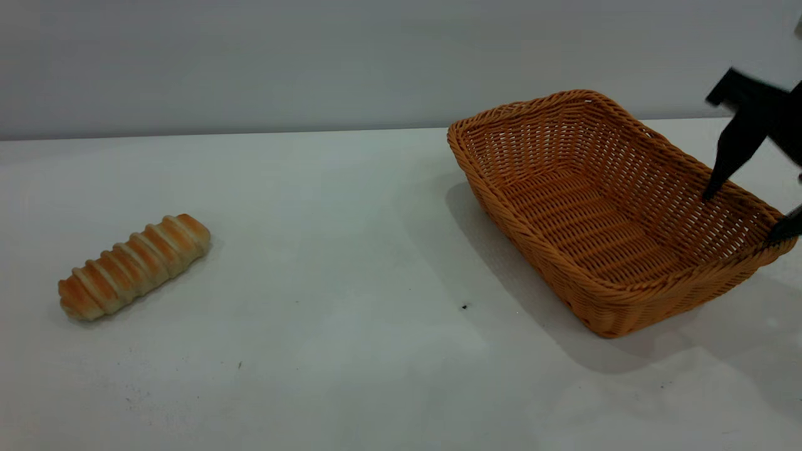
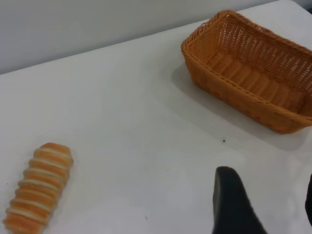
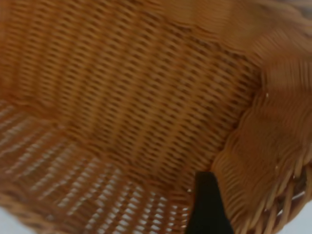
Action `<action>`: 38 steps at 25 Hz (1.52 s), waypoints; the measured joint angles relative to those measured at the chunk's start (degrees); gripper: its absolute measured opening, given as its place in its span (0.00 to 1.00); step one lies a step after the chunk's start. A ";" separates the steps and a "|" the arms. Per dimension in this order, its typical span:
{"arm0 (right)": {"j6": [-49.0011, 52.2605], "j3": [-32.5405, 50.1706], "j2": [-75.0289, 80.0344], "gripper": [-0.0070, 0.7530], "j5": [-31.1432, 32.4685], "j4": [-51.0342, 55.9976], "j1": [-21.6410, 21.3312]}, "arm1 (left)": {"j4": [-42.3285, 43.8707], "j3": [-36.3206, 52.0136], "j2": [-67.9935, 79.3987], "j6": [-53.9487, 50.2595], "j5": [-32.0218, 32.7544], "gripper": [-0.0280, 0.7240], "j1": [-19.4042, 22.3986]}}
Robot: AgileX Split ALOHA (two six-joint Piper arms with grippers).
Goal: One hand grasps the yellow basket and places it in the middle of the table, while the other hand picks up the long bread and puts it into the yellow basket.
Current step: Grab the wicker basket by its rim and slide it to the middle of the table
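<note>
While the orange-tan woven wicker yellow basket [image 1: 601, 213] sits at the right side of the plain white table [image 1: 351, 351], the black right gripper [image 1: 745, 213] straddles its right end wall, jaws spread wide, one finger inside and one outside. Well apart at the left lies the striped golden long bread [image 1: 133, 265]. High over the table, the left gripper's fingers [image 2: 234, 204] stand apart, holding nothing. No writing shows anywhere.
</note>
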 joint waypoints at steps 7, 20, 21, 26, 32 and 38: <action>0.35 -1.17 3.35 0.79 0.69 0.42 0.00 | 0.30 0.00 0.00 0.00 0.00 0.59 0.00; 0.30 -2.21 5.01 0.79 1.74 1.40 -0.23 | 0.35 0.00 0.00 0.00 0.00 0.59 0.00; 0.18 -2.21 5.00 0.79 1.88 1.40 -0.23 | 0.35 0.00 0.00 0.00 0.00 0.59 0.00; -2.15 -2.21 5.10 0.76 2.99 1.34 -0.29 | 0.35 0.00 0.00 0.02 0.00 0.59 0.00; -4.70 -2.24 5.17 0.62 3.26 1.16 -0.29 | 0.35 0.00 0.00 0.02 0.00 0.59 0.00; -7.36 -2.31 5.73 0.64 6.04 1.50 -0.29 | 0.35 0.00 0.00 0.02 0.00 0.59 0.00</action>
